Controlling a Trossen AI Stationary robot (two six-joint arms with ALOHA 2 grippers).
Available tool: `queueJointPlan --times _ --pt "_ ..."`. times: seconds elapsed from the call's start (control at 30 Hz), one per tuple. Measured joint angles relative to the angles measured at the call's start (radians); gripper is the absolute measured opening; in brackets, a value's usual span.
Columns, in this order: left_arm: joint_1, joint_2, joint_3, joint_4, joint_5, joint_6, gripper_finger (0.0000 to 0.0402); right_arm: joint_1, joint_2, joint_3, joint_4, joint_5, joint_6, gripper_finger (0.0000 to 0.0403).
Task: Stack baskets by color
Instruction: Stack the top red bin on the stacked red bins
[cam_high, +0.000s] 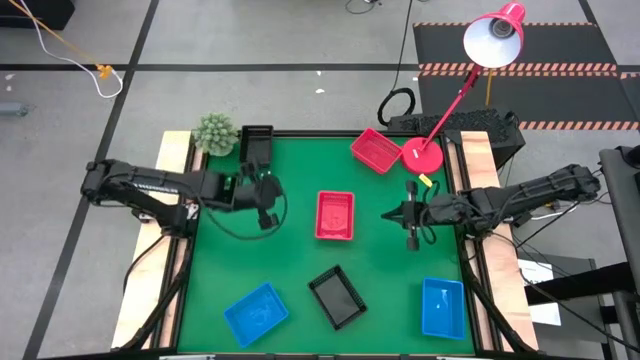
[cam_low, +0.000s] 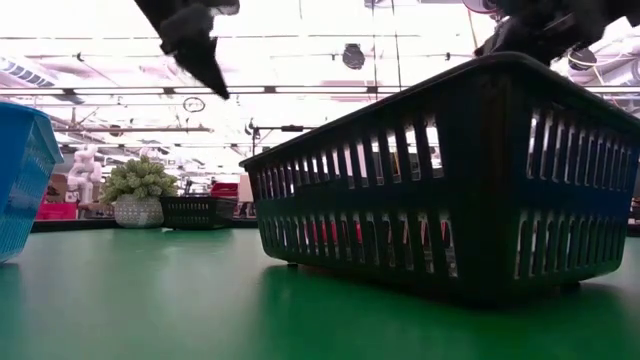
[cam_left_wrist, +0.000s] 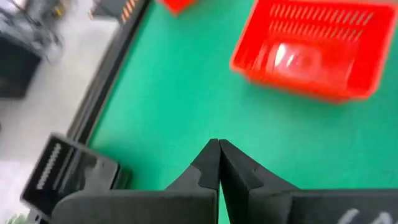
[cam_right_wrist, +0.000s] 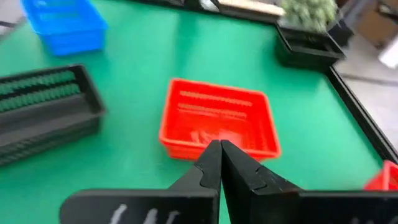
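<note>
A: Where did the baskets lie on the green bench (cam_high: 300, 270)?

B: One red basket (cam_high: 335, 215) lay in the middle, alone. A second red basket (cam_high: 376, 150) sat at the far edge, just beside the round base of the red desk lamp (cam_high: 424, 154). A black basket (cam_high: 256, 141) stood in the far left corner, next to the fuzzy green plant (cam_high: 214, 133). Another black basket (cam_high: 337, 296) was near the front, tilted, between two blue baskets: one at the front left (cam_high: 256, 313) and one at the front right (cam_high: 442, 306).

A: And the two hands?

B: The left hand (cam_high: 268, 214) hung over the bench to the left of the middle red basket, its fingers pressed together and holding nothing. The right hand (cam_high: 412, 235) was on the other side of that basket, also closed tight and empty. In the right wrist view the fingertips (cam_right_wrist: 210, 155) met in front of the red basket.
</note>
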Motion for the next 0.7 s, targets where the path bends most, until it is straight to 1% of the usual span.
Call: queueJointPlan --times 0.1,0.17,0.23,0.37,0.47,0.57,0.7 --pt "-0.076 0.0 0.0 0.05 -0.077 -0.022 0.0015 -0.075 0.049 0.041 -0.053 -0.021 -0.029 0.0" --pt "-0.109 0.0 0.0 0.071 -0.104 -0.013 0.0019 -0.134 0.095 0.088 -0.099 -0.057 -0.08 0.0" --pt "-0.128 0.0 0.0 0.083 -0.108 0.0 0.002 -0.201 0.145 0.142 -0.153 -0.1 -0.15 0.0" --pt "-0.147 0.0 0.0 0.084 -0.114 -0.019 0.0021 -0.337 0.253 0.261 -0.272 -0.171 -0.307 0.0" --pt "-0.154 0.0 0.0 0.084 -0.114 -0.02 0.0021 -0.43 0.328 0.328 -0.332 -0.251 -0.461 0.0" --pt "-0.157 0.0 0.0 0.084 -0.114 -0.02 0.0021 -0.518 0.39 0.367 -0.36 -0.268 -0.584 0.0" --pt "-0.161 0.0 0.0 0.084 -0.114 -0.02 0.0021 -0.632 0.456 0.377 -0.386 -0.291 -0.749 0.0"
